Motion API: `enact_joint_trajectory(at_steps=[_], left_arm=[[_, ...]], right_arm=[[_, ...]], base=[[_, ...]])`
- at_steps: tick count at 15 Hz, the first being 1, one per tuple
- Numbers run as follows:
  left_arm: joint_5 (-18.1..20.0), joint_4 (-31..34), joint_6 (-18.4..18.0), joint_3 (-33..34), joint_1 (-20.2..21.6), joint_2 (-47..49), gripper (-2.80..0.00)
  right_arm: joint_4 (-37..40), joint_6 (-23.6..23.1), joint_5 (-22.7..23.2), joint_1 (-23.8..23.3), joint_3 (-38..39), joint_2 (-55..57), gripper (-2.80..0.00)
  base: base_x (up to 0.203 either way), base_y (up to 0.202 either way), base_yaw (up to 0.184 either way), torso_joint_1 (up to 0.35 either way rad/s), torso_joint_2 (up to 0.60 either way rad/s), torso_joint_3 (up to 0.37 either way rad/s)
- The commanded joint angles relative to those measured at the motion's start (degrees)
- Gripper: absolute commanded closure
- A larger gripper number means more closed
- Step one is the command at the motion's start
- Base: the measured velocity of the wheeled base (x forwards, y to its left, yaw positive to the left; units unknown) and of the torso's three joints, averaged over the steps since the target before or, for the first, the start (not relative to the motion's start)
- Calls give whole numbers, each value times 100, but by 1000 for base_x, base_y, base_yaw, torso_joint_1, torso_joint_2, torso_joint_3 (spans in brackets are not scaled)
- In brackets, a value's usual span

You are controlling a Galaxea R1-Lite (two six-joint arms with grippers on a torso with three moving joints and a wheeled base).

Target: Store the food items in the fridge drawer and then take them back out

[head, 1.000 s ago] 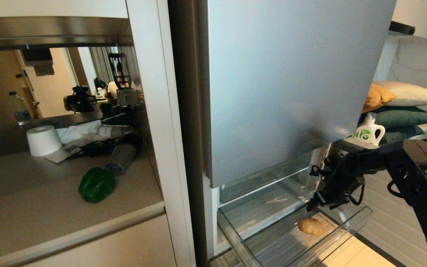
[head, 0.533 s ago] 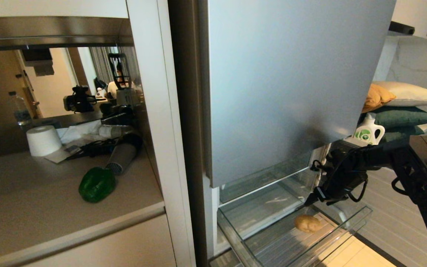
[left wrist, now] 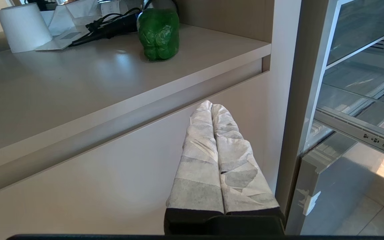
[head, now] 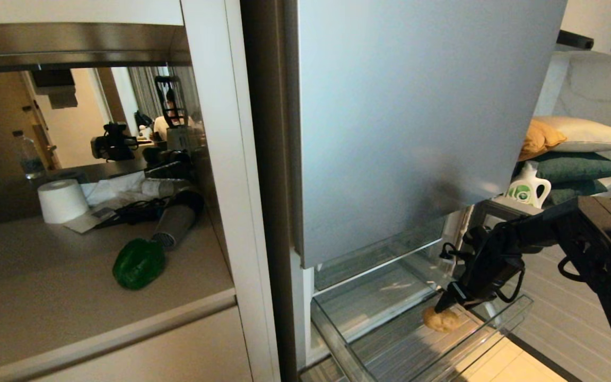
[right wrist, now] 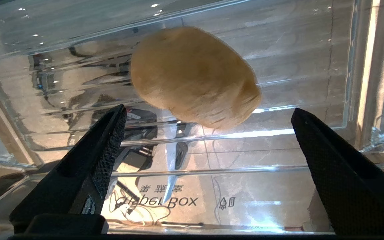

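1. My right gripper (right wrist: pixel 208 113), two black ridged fingers (right wrist: pixel 103 143), stands spread wide, grasping nothing, poised just above the round tan bun-like lump (right wrist: pixel 193 76).
2. That lump lies inside the clear plastic fridge drawer (head: pixel 502 321), pulled out.
3. My left gripper (left wrist: pixel 212 110), white-wrapped, is clenched empty beside the cabinet front.
4. The glossy green bell pepper (head: pixel 139 263) sits farther off on the beige counter (head: pixel 45 297).

The fridge drawer (head: pixel 502 323) is clear, glossy plastic with a ribbed base. In it lies a tan bun-like lump (head: pixel 442 320) with a matt, slightly rough skin. Above the drawer, the door panel (head: pixel 411 116) looks like brushed metal with a matt sheen. The right gripper's fingers (right wrist: pixel 112 133) are matt black with finely cross-hatched pads. The left gripper's fingers (left wrist: pixel 212 156) are wrapped in crinkled white cloth-like tape. On the smooth counter (left wrist: pixel 62 86) stands a glossy green bell pepper (left wrist: pixel 158 33).
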State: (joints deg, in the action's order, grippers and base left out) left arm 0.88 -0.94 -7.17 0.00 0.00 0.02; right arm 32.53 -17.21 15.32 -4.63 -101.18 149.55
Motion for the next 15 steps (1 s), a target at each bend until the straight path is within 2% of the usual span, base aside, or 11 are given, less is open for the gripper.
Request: enact_joint_trajectory(at_steps=[1,5,12,15], left_arm=[[0,-3,-4,62,-1,-2,0],[0,-3,-4,62,0,-2,0],[0,-3,-4,57,-4,-2,0],[0,-3,-4,62,-4,-2,0]], right_arm=[[-232,-21,-30,36,294,-17,-280],[-904,-20,-282,140,607,75,-280],[-959,-35,-348,212,504,254,-280],[-1299,-162,-435,242,593,324,-280]], base=[[0,0,0,0,0,0],[0,0,0,0,0,0],[0,0,0,0,0,0],[0,0,0,0,0,0]])
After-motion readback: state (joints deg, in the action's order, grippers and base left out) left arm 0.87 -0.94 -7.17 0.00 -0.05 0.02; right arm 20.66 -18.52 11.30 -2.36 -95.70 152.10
